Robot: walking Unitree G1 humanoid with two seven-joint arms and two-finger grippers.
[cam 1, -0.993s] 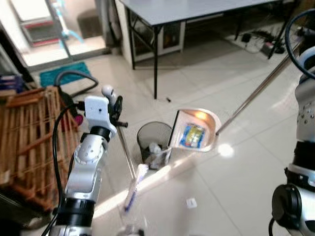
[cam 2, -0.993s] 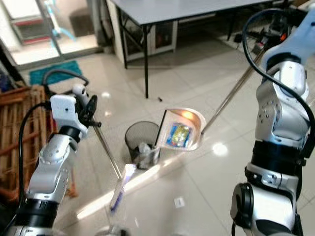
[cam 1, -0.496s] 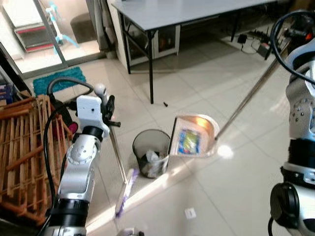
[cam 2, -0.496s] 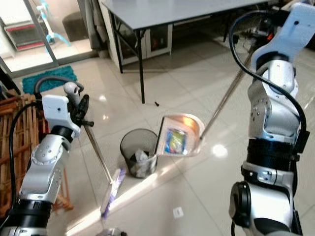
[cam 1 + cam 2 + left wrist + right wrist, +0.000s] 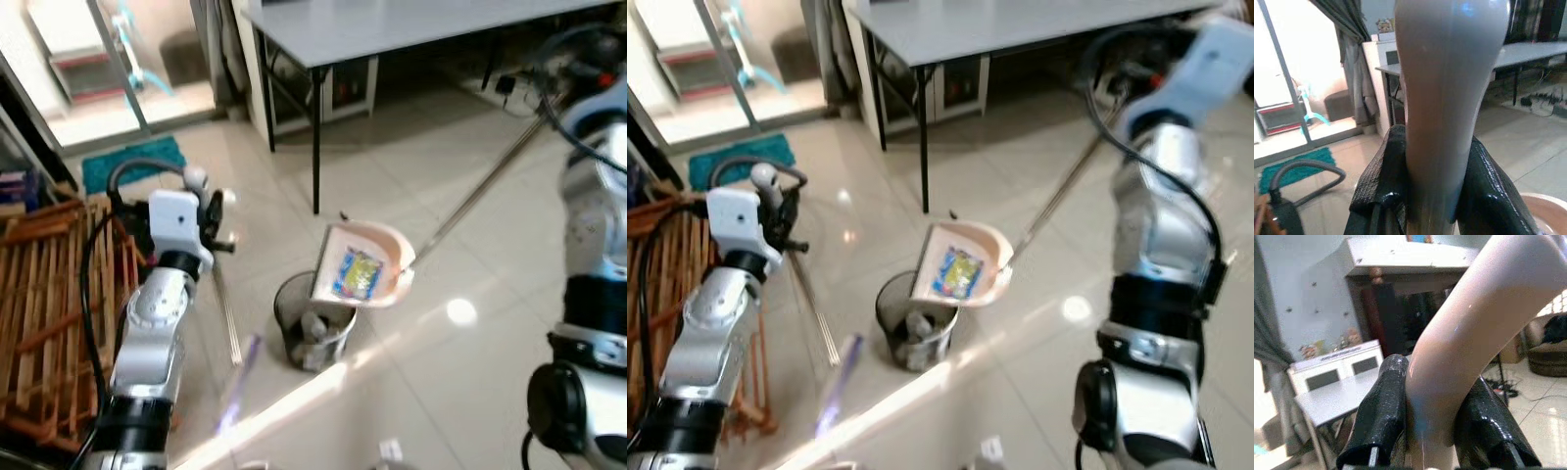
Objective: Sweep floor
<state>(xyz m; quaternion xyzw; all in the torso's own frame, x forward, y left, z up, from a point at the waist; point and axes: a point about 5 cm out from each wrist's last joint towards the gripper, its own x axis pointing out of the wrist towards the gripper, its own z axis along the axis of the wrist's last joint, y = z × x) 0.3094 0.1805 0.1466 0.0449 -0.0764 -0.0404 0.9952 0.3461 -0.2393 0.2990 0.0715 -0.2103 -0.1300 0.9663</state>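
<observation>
A pinkish dustpan on a long metal pole is held nearly level over the edge of a black mesh bin, with a yellow and blue wrapper lying in it. My right gripper is shut on the pole's pale handle, up at the right. My left gripper is shut on the grey broom handle; the broom's shaft slants down to a blurred purple head on the floor left of the bin. The bin holds crumpled white rubbish.
A grey table with black legs stands behind the bin. A wooden slatted rack is at the left, with a black hose and teal mat near a glass door. A white scrap lies on the tiles in front.
The head camera has shifted. The dustpan has moved from beside the bin to over its mouth. The broom head has swung away to the left.
</observation>
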